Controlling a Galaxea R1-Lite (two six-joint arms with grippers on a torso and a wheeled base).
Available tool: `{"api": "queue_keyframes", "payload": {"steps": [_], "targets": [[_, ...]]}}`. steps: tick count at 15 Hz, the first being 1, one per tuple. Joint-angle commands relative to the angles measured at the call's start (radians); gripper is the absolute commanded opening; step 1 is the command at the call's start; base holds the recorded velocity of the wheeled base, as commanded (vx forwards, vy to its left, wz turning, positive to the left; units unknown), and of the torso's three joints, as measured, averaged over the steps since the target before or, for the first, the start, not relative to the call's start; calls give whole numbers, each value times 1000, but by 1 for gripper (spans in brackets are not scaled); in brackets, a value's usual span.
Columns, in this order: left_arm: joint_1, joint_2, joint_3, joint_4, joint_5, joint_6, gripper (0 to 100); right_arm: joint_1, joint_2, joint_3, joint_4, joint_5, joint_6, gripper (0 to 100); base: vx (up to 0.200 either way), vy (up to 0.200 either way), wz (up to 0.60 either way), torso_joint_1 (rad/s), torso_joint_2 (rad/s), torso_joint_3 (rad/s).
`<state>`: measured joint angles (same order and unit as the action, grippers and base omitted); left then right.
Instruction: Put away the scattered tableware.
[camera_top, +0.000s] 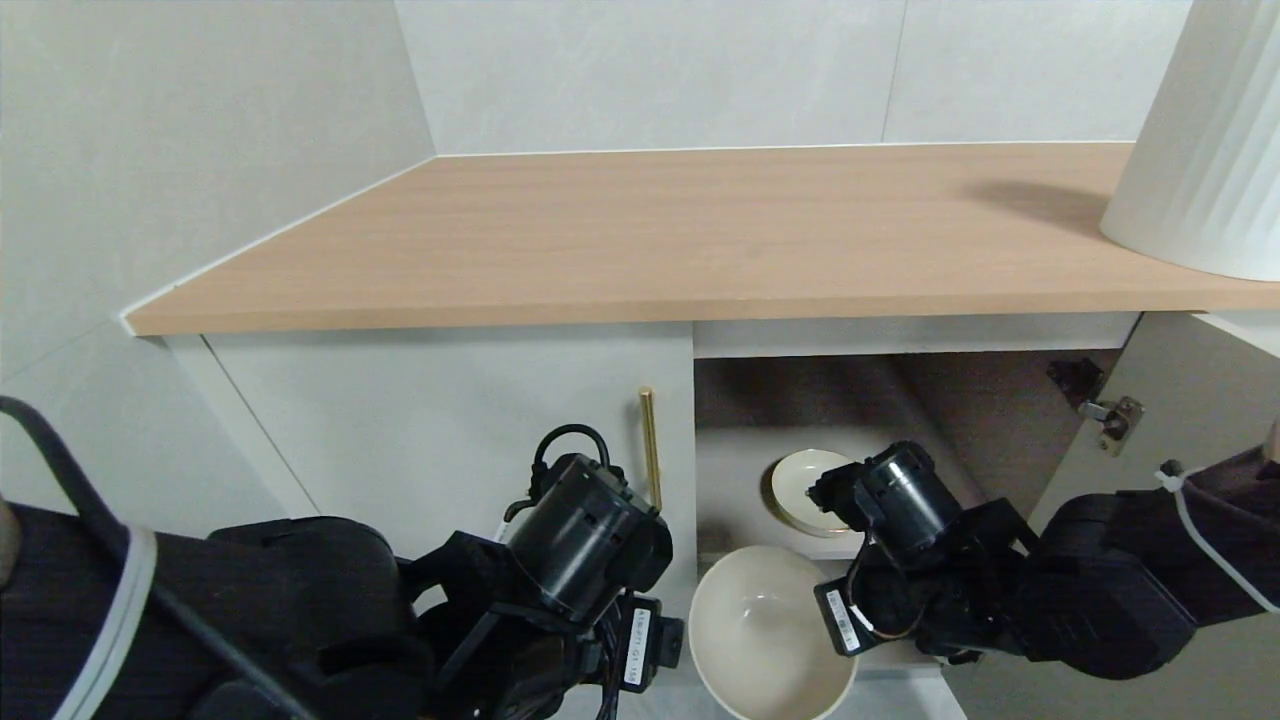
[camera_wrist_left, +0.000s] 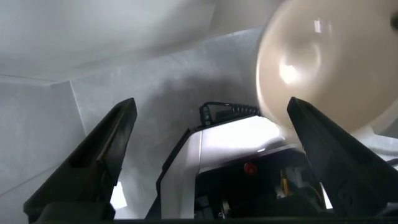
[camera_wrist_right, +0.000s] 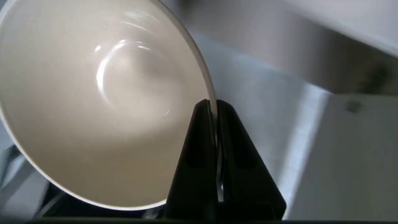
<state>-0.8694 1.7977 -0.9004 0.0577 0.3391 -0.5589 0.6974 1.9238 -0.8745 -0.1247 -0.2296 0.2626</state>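
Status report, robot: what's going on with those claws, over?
Right claw shut on bowl rim. Left claw open, empty. Small plate on cupboard shelf ahead.

One bowl (camera_top: 770, 635), at 6 o'clock in the head view. One plate (camera_top: 803, 488), at 12 o'clock from the bowl. Two grippers: left gripper (camera_wrist_left: 211, 109), right gripper (camera_wrist_right: 216, 112). One cupboard (camera_top: 930, 400) with two doors: one shut door (camera_top: 440, 430), one open door (camera_top: 1180, 420). One handle (camera_top: 648, 450) at 11 o'clock from the bowl, one hinge (camera_top: 1115, 420), one counter (camera_top: 650, 230), one white ribbed vessel (camera_top: 1200, 150) at 2 o'clock
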Motion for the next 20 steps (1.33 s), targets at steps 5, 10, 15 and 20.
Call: {"api": "queue_keyframes", "payload": {"steps": [5,10,15,20], "targets": [[0,-15,-2,-1,0,1,100,-134,52,-66,-3,-11,90,0,0,0,0,0,0,0],[0,-15,-3,-1,0,1,100,-240,99,-205,-4,-8,340,0,0,0,0,0,0,0],[0,-15,-3,-1,1,1,100,-305,184,-331,-3,15,506,0,0,0,0,0,0,0],[0,-14,-3,1,8,1,100,-345,253,-390,-1,-1,549,0,0,0,0,0,0,0]]}}
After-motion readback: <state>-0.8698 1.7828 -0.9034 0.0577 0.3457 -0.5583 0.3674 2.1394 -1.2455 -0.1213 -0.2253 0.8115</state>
